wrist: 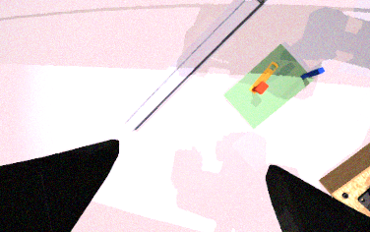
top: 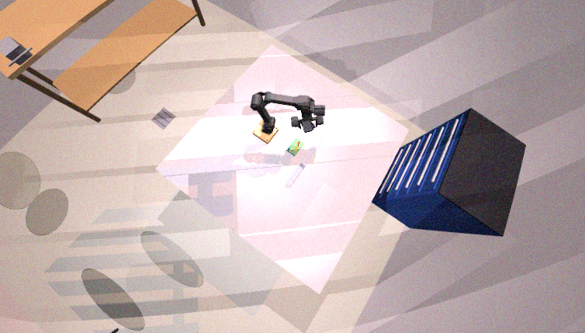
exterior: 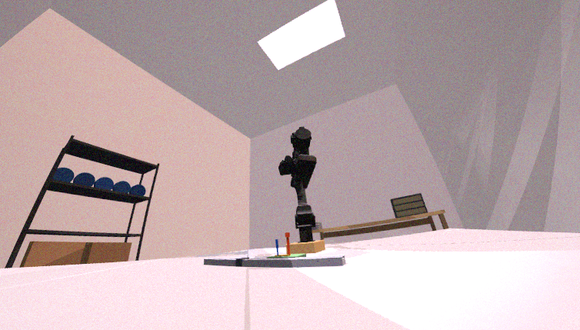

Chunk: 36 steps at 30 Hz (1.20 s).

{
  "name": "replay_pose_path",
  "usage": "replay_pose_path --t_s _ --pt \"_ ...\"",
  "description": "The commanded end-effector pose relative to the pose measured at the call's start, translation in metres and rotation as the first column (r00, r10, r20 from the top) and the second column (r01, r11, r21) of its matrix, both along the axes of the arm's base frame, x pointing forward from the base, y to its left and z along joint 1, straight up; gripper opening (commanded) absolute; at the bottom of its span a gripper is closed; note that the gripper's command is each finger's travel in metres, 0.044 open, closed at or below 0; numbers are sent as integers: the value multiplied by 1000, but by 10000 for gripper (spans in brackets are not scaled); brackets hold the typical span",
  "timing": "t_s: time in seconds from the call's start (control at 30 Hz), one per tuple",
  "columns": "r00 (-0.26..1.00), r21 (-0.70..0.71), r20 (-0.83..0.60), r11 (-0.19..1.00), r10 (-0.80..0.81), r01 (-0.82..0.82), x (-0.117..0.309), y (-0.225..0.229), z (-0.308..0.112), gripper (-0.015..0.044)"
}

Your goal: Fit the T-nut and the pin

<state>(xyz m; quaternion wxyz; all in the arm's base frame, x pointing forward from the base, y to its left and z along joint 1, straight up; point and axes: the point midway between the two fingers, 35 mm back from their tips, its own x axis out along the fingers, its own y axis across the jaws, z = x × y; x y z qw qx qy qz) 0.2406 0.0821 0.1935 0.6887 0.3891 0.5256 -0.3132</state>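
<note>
Brass T-nut (wrist: pixel 265 78), partly hidden by its orange handle (exterior: pixel 287 244) (wrist: pixel 261 87), lies on the green tray (top: pixel 293 151) (exterior: pixel 299 255) (wrist: pixel 241 98). The pincer (wrist: pixel 192 156) is released, its fingers cut off by the wrist view's edges. The rail (top: pixel 295 176) (exterior: pixel 295 262) (wrist: pixel 189 69) runs out of that view, washed out against the desk (top: pixel 276 208) (exterior: pixel 171 292) (wrist: pixel 64 108).
</note>
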Motion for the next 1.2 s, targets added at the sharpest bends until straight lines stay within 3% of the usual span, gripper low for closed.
replay_pose_path --t_s 0.0,0.33,0.63,1.17 --pt "877 -175 -106 877 -469 448 -9 -59 -42 440" --pt "853 -196 -107 852 -511 486 -8 -68 -46 440" --pt "853 -196 -107 852 -511 486 -2 -71 -104 440" --pt "853 -196 -107 852 -511 486 -2 -71 -126 440"
